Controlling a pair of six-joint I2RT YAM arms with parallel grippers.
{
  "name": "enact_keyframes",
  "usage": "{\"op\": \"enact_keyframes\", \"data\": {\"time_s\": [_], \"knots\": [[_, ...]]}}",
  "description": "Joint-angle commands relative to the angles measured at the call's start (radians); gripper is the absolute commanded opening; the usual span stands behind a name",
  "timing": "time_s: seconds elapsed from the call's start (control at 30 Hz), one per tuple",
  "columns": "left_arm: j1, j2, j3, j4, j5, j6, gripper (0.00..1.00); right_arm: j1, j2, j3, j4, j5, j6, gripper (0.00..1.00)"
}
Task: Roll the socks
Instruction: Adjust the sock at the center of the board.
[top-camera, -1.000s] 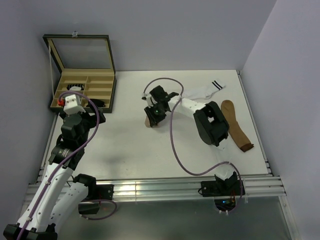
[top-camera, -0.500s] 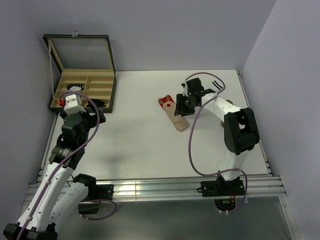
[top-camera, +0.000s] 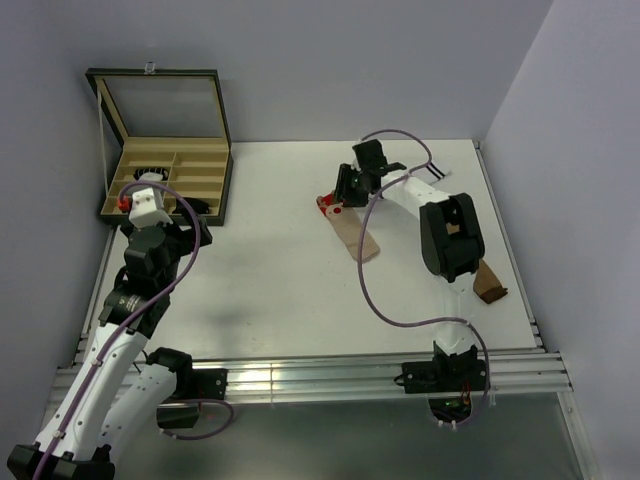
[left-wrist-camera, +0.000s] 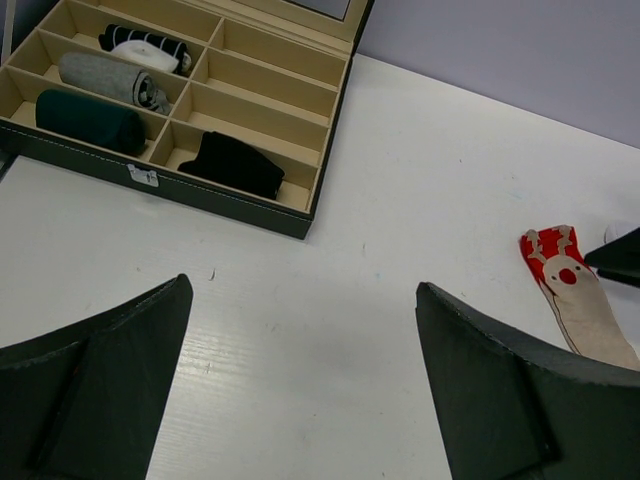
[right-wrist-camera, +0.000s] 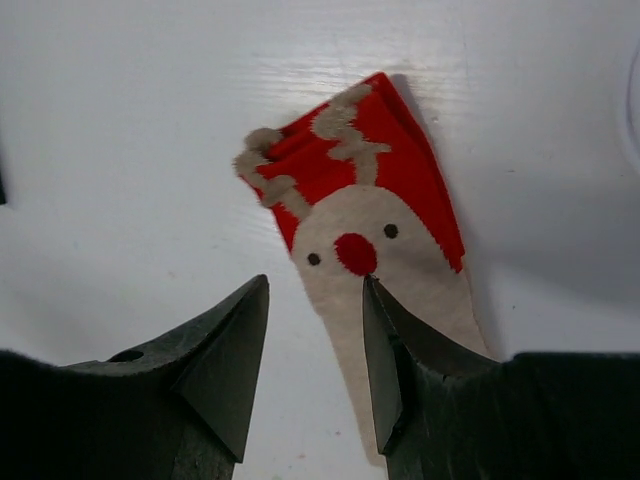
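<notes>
One beige reindeer sock (right-wrist-camera: 375, 215) lies flat on the table (top-camera: 260, 270), near its middle.
My right gripper (right-wrist-camera: 315, 285) sits over it, jaws slightly apart, possibly touching; my left gripper (left-wrist-camera: 302, 288) hangs spread wide, well apart, near the box (left-wrist-camera: 200, 193).

An open divided box (left-wrist-camera: 200, 197) sits on the white table (top-camera: 260, 270).

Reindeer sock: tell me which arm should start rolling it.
Right. The right gripper hovers open directly over the reindeer sock, jaws straddling its edge near the red cuff. The left gripper is open too, but sits near the organizer box, with the sock off to its side.
</notes>
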Motion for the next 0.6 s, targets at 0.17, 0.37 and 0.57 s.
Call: {"op": "enact_keyframes", "data": {"time_s": [0.17, 0.37, 0.57], "knots": [[-0.002, 0.003, 0.002, 0.033, -0.001, 0.007, 0.98, 0.007, 0.136, 0.113, -0.032, -0.017, 0.038, 0.5], [0.0, 0.008, 0.001, 0.035, 0.002, 0.007, 0.98, 0.076, 0.168, 0.113, -0.1, -0.051, -0.106, 0.5], [0.001, 0.008, 0.002, 0.035, 0.005, 0.004, 0.98, 0.252, 0.124, 0.058, -0.229, -0.092, -0.372, 0.5]]}}
